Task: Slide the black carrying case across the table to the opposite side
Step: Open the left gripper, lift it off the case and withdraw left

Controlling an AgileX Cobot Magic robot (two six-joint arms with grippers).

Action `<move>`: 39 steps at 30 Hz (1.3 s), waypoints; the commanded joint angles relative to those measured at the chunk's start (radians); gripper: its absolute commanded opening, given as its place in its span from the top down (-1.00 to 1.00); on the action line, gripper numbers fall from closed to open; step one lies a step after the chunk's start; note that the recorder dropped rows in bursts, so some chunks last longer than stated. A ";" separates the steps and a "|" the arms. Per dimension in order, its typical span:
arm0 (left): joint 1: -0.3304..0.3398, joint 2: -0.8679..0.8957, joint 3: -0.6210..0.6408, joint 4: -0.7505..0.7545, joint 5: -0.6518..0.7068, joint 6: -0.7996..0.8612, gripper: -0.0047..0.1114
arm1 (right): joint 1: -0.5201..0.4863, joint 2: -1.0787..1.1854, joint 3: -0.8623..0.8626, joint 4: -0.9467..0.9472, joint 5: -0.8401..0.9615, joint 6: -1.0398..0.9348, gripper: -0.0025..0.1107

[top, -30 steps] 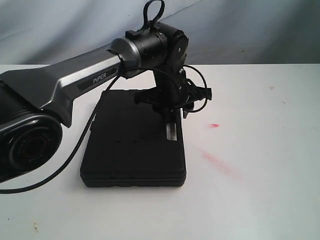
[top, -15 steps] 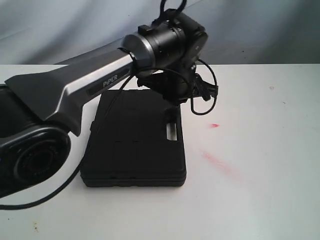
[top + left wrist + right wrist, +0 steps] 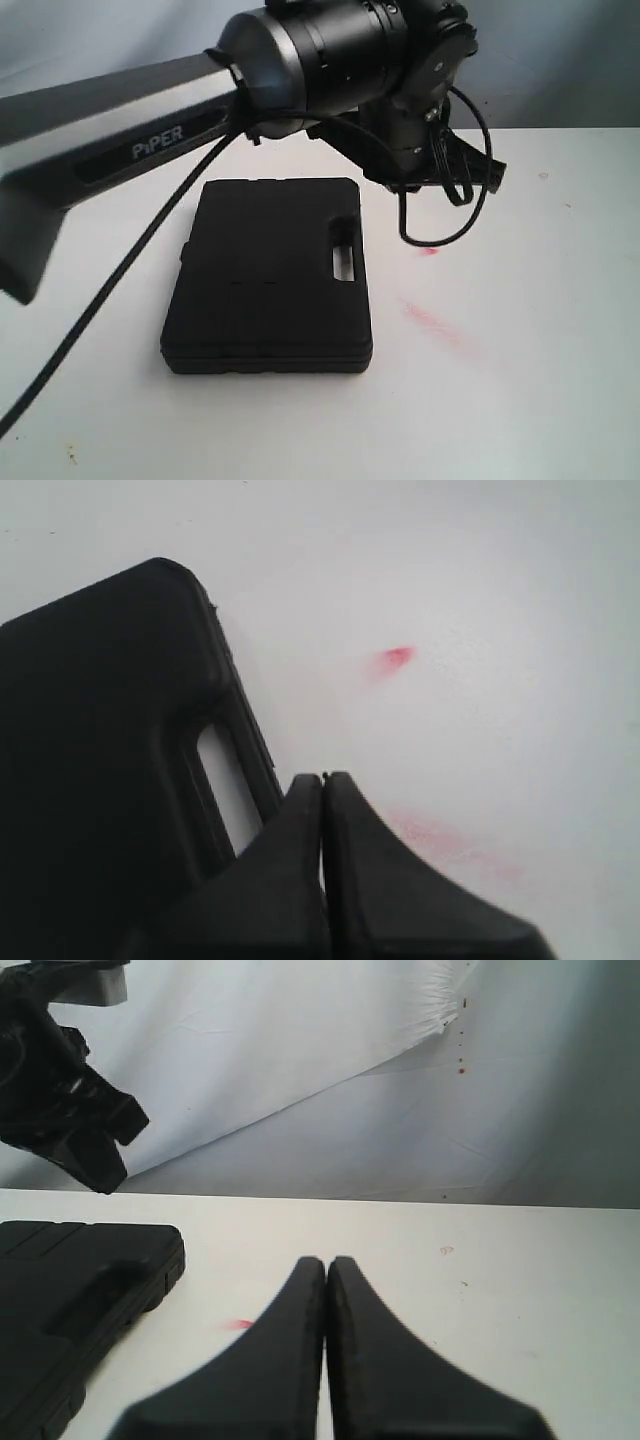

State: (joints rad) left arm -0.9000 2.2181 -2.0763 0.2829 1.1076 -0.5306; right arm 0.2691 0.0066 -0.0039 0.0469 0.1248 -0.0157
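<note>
**Operator:** How do my grippers stand?

**Spotter:** Your left gripper (image 3: 322, 778) has its fingers pressed together on nothing. Your right gripper (image 3: 326, 1260) is the same, closed and empty, facing level across the table (image 3: 480, 1290).

**Operator:** And the case?

**Spotter:** The black carrying case (image 3: 268, 275) lies flat on the table with neither of your grippers on it. In the exterior view your left gripper hangs raised at its 1 o'clock, past the far corner on the side of the handle slot (image 3: 343, 262).

**Operator:** Anything in the way?

**Spotter:** A cable (image 3: 440, 225) loops beneath your left wrist, at the case's 2 o'clock and apart from it. A red spot (image 3: 428, 250) lies at 3 o'clock of the slot and a red smear (image 3: 432, 320) at 4 o'clock. Both are flat marks on the tabletop.

**Operator:** Room to move?

**Spotter:** Bare white tabletop runs wide at the case's 3 o'clock and continues at 6 o'clock. At 12 o'clock the table's far edge is near, where it meets a grey backdrop (image 3: 560, 60).
</note>
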 commanded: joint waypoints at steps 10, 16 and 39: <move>-0.034 -0.583 0.878 0.055 -0.598 -0.136 0.92 | -0.004 -0.007 0.004 -0.004 -0.001 0.002 0.96; -0.034 -0.801 1.109 0.172 -0.664 -0.236 0.92 | -0.004 -0.007 0.004 -0.004 -0.001 0.002 0.96; 0.219 -1.350 1.515 0.069 -0.797 -0.204 0.92 | -0.004 -0.007 0.004 -0.004 -0.001 0.002 0.96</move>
State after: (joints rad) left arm -0.7365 0.9442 -0.6110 0.4055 0.3248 -0.7811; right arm 0.2691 0.0066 -0.0039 0.0469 0.1248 -0.0157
